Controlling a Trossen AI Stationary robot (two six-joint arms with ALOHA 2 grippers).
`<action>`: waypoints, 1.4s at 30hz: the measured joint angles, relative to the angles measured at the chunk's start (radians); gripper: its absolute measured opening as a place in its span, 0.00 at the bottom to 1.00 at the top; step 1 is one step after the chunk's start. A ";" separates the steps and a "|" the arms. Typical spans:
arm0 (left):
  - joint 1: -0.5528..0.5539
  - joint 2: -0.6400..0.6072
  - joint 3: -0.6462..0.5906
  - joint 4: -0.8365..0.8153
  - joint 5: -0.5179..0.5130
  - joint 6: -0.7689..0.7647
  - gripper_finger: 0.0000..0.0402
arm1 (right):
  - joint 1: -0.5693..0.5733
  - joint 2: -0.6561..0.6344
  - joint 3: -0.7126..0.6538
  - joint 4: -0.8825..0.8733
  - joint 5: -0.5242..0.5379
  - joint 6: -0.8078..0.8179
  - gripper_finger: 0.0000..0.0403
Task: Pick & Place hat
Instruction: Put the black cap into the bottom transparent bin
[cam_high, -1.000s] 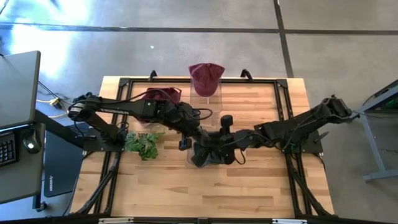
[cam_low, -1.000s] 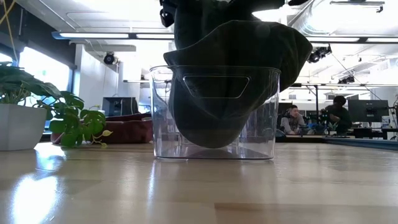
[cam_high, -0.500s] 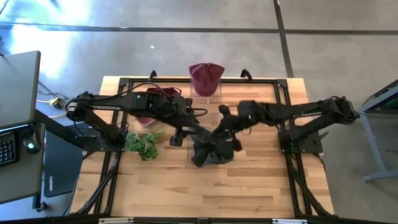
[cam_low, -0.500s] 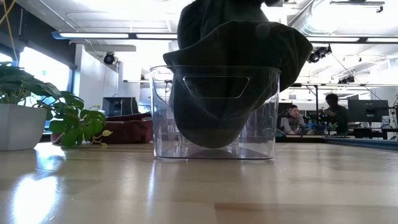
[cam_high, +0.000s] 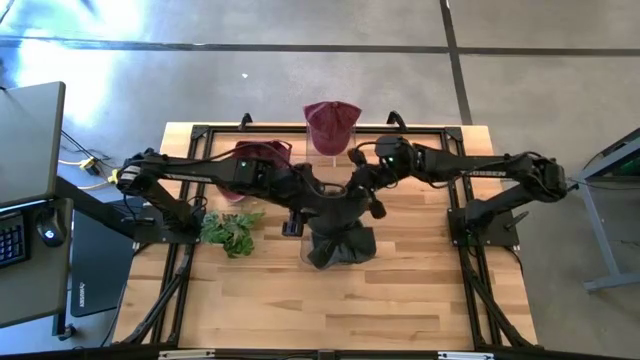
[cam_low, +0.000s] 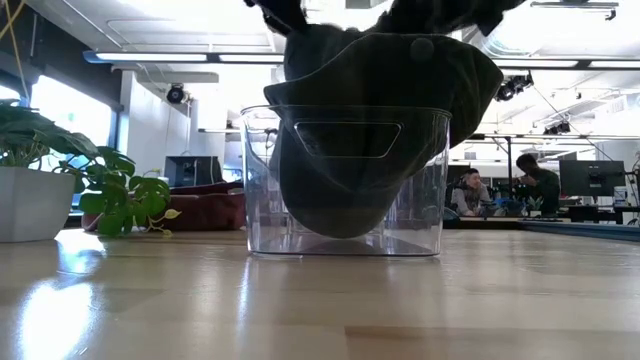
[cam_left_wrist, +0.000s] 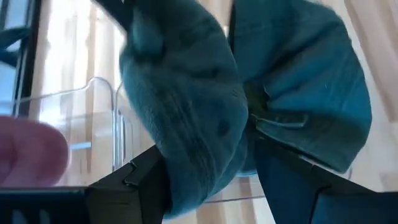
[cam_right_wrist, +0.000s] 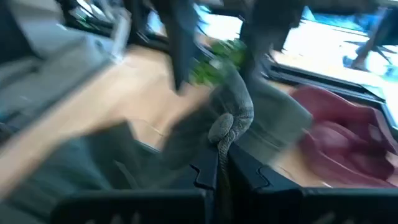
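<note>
Left gripper (cam_left_wrist: 208, 174) is opening on my dark green hat (cam_high: 340, 243), fingers releasing a fold of its crown above the clear plastic bin (cam_low: 345, 180). Right gripper (cam_right_wrist: 221, 171) is closed on a thin twist of the same hat's fabric, near the bin's far edge. Another dark hat sits partly inside the bin, brim draped over the rim. Beyond: maroon hat (cam_high: 332, 123) on a clear stand, another maroon hat (cam_high: 262, 155), potted plant (cam_high: 230, 230), all on the wooden table (cam_high: 400, 300).
</note>
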 joint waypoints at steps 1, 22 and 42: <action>0.000 -0.002 0.001 -0.003 -0.016 -0.025 0.53 | -0.008 0.010 0.000 -0.001 0.019 -0.017 0.02; -0.072 -0.015 0.001 -0.212 -0.250 -0.445 0.53 | -0.033 0.059 0.000 0.089 0.287 -0.321 0.02; -0.100 0.007 0.001 -0.137 -0.230 -0.537 0.53 | -0.030 -0.021 0.000 0.109 0.472 -0.203 0.34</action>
